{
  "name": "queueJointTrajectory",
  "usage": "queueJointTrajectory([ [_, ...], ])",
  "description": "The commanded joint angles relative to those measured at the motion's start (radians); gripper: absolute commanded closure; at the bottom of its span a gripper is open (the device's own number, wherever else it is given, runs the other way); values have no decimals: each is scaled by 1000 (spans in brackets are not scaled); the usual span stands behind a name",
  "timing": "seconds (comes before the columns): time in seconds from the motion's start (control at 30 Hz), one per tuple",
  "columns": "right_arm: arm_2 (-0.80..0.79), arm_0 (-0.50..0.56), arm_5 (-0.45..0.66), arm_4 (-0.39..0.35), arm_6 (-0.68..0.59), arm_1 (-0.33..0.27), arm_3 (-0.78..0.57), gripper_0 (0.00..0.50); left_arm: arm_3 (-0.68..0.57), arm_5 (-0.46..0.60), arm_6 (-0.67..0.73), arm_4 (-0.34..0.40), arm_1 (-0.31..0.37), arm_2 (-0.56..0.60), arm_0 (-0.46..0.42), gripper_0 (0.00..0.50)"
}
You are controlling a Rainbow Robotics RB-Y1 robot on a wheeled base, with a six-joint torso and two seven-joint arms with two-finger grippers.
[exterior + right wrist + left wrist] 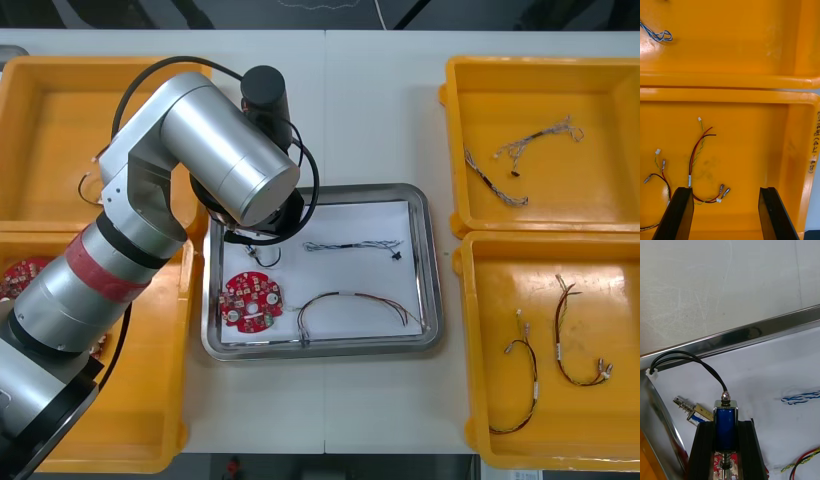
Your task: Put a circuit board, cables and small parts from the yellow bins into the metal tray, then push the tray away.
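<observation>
The metal tray (428, 270), white inside, lies at the table's middle. It holds a round red circuit board (250, 299), a twisted blue and white cable (352, 245) and a red and yellow cable (350, 303). My left arm (228, 160) reaches over the tray's back left corner. In the left wrist view my left gripper (725, 424) is shut on a small metal part (725, 423) with a blue body and a black cable (688, 357), just above the white floor. A second small metal part (692, 411) lies beside it. My right gripper (725, 192) hangs open over red and yellow cables (696, 153).
Two yellow bins (40, 150) stand on the left, the near one holding red boards (22, 275). Of the right-hand bins, the far one (610, 150) holds blue and white cables (500, 185), the near one (480, 340) red and yellow cables (570, 340). The tray rim (733, 333) runs close behind the left fingers.
</observation>
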Motion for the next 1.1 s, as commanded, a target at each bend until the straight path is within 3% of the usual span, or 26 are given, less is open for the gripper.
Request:
queueJointTrajectory([
  [0.03,-43,44,2,-18,-64,-2,-34,0,30,-50,18,-18,-18,-43,3,498],
  [0.27,-28,56,2,-45,-168,-2,-61,0,64,-101,37,-21,-19,-66,12,494],
  [0.3,-27,56,2,-48,-177,-2,-61,0,66,-103,40,-21,-18,-66,15,464],
  [0.33,-25,56,2,-49,-179,-4,-61,0,66,-103,43,-19,-18,-66,20,375],
  [0.37,-25,56,2,-51,-180,-2,-61,0,64,-103,43,-21,-18,-66,20,330],
  [0.4,-22,56,2,-51,-182,-4,-61,0,64,-103,44,-21,-16,-69,23,211],
  [0.43,-22,59,2,-51,-183,-2,-61,0,64,-103,46,-21,-16,-72,23,124],
  [0.5,-20,65,2,-51,-185,-2,-61,0,64,-103,49,-21,-15,-72,23,0],
  [0.73,-11,68,2,-66,-180,-2,-61,0,26,-77,61,-22,-7,-60,21,0],
  [0.93,-5,70,2,-74,-183,-8,-62,0,-91,28,61,-16,11,-6,21,0],
  [1.1,0,70,2,-83,-177,-28,-77,0,-203,129,57,61,47,102,23,0],
])
